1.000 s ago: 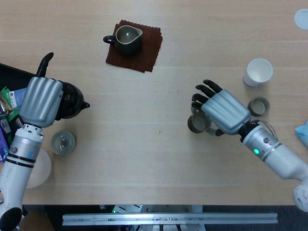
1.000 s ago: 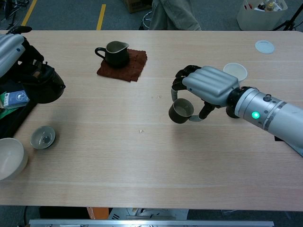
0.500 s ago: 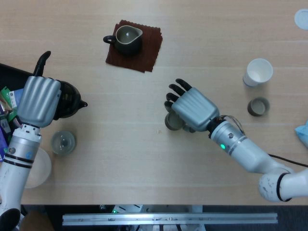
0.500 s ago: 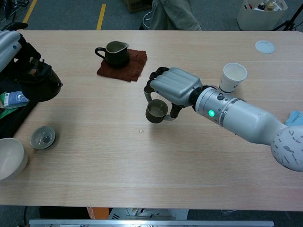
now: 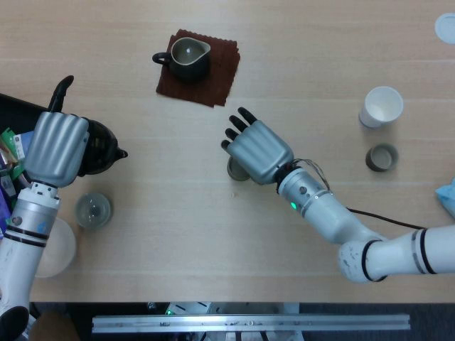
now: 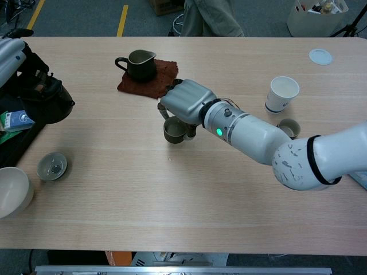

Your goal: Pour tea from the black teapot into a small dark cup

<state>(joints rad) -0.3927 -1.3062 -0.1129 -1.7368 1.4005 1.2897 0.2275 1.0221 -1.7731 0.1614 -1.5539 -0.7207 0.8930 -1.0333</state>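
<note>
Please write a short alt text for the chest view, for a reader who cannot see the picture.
The right hand holds a small dark cup over the middle of a wooden table, while the left hand grips a black teapot at the far left edge. Behind them a dark pitcher stands on a brown cloth.

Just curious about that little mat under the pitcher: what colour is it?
The mat is dark reddish brown, seen best in the chest view, under the dark pitcher.

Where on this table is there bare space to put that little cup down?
Bare wood lies between the black teapot and the small dark cup in the right hand, and along the near edge. The left corner, by the grey bowl, is crowded.
</note>
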